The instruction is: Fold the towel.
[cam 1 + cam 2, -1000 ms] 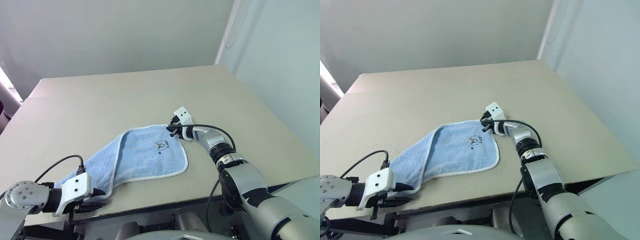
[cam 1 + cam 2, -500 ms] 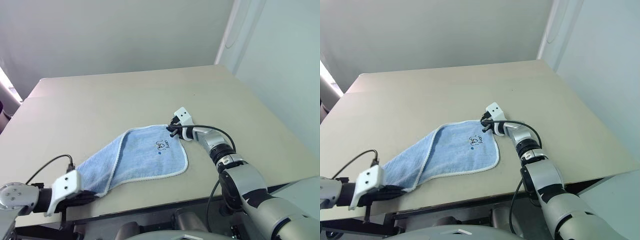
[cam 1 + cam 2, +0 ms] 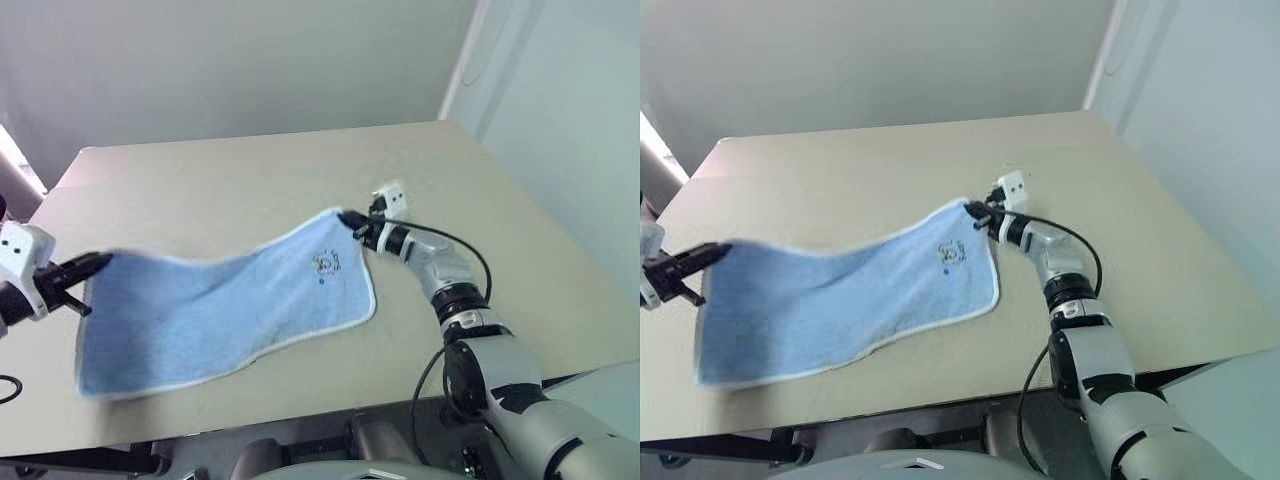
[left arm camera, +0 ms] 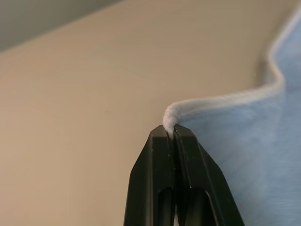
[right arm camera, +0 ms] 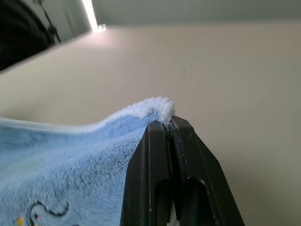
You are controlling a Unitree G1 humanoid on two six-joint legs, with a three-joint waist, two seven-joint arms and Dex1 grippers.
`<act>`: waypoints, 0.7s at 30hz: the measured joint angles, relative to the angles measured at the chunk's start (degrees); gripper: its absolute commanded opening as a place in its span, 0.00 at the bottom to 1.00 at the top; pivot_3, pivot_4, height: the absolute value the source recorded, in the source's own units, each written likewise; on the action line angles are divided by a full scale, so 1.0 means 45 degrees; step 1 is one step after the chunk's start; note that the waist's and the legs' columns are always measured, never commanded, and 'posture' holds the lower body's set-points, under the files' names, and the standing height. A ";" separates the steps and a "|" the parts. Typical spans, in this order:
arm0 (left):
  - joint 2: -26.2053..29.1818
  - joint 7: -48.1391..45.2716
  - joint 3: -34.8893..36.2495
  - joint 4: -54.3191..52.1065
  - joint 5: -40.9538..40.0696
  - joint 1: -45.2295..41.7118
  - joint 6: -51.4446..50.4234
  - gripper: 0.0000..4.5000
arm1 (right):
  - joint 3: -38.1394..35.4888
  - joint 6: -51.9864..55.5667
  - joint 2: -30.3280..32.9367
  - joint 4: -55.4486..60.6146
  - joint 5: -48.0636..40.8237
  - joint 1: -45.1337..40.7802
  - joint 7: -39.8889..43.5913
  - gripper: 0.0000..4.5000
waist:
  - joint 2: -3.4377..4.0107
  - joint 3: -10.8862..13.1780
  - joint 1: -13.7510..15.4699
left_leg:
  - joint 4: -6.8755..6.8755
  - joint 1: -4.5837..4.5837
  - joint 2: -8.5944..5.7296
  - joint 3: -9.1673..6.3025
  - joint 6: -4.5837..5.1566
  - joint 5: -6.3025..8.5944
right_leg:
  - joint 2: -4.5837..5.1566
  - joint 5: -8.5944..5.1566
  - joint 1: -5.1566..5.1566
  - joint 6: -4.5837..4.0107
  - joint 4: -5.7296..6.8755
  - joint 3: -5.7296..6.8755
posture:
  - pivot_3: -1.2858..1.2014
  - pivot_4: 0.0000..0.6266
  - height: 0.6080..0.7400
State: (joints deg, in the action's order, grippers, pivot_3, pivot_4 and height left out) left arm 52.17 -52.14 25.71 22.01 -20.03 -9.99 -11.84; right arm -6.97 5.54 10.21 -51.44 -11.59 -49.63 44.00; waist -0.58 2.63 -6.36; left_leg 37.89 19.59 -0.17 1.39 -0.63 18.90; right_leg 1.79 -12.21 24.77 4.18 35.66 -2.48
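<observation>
Small light-blue terry cloth towel (image 3: 230,305) with white stitched edging is held up between both arms, spread over the near half of the plain beige bench (image 3: 250,180). Left gripper (image 3: 98,264) sits at the far left of the scene, arm reaching in from the left edge, black fingers (image 4: 175,155) pointing right and slightly down toward the towel. Fingers pressed tight together, pinching a far-left corner of the towel; left wrist view shows the white edging bunched right at the fingertips. Right gripper (image 3: 349,220) is right of centre, forearm stretched forward and angled to the left, roughly level, a black cable looping beside it. Its fingers (image 5: 174,141) are likewise clamped together on the far-right corner of the towel, white edge puckered at the tips. Towel's far edge runs between the two grips and sags in the middle. Left portion hangs blurred, its near edge low toward the bench front; whether it touches the surface, cannot tell. Right portion drapes down with the near-right corner close to the bench. Small dark logo with a blue dot (image 3: 324,266) lies near the right-hand grip, facing up.
</observation>
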 measured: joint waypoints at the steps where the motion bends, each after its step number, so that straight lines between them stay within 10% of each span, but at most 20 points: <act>1: -0.0216 0.0460 -0.0241 0.0783 0.0347 -0.0772 0.0353 0.00 | -0.0128 -0.0153 0.0044 -0.0035 -0.0027 -0.0168 -0.0070 0.00 | -0.0001 -0.0001 0.0117 | 0.0002 0.0000 -0.0006 0.0002 0.0000 0.0000 | 0.0005 0.0003 0.0002 0.0002 0.0001 0.0001 | 0.52 0.00 1.00; 13: -0.1953 0.5289 -0.2398 0.9630 0.3278 -0.9398 0.4934 0.00 | -0.0579 -0.4106 0.0531 -0.2998 0.0338 -0.2536 -0.1682 0.00 | -0.0039 -0.0022 0.0512 | 0.0037 0.0193 -0.0032 -0.0005 -0.0018 -0.0010 | 0.0026 0.0018 0.0185 0.0008 0.0072 0.0013 | 0.52 0.00 1.00; 21: -0.1785 0.5030 -0.2539 1.0848 0.3595 -1.1031 0.7039 0.00 | -0.1328 -0.7265 0.1460 -0.3393 0.0264 -0.3838 -0.2276 0.00 | -0.0037 -0.0022 0.0472 | 0.0009 0.0196 -0.0030 0.0009 -0.0015 -0.0010 | 0.0016 0.0018 0.0193 0.0008 0.0057 0.0002 | 0.52 0.00 1.00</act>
State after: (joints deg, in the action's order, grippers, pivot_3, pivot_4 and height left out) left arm 44.14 -29.50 14.28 70.83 -3.85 -59.63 19.84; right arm -12.95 -27.15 16.78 -66.71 -10.40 -66.90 33.76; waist -0.75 2.53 -4.24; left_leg 37.93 20.48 -0.31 1.43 -0.70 18.86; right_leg 1.86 -12.13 25.64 4.21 35.91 -2.47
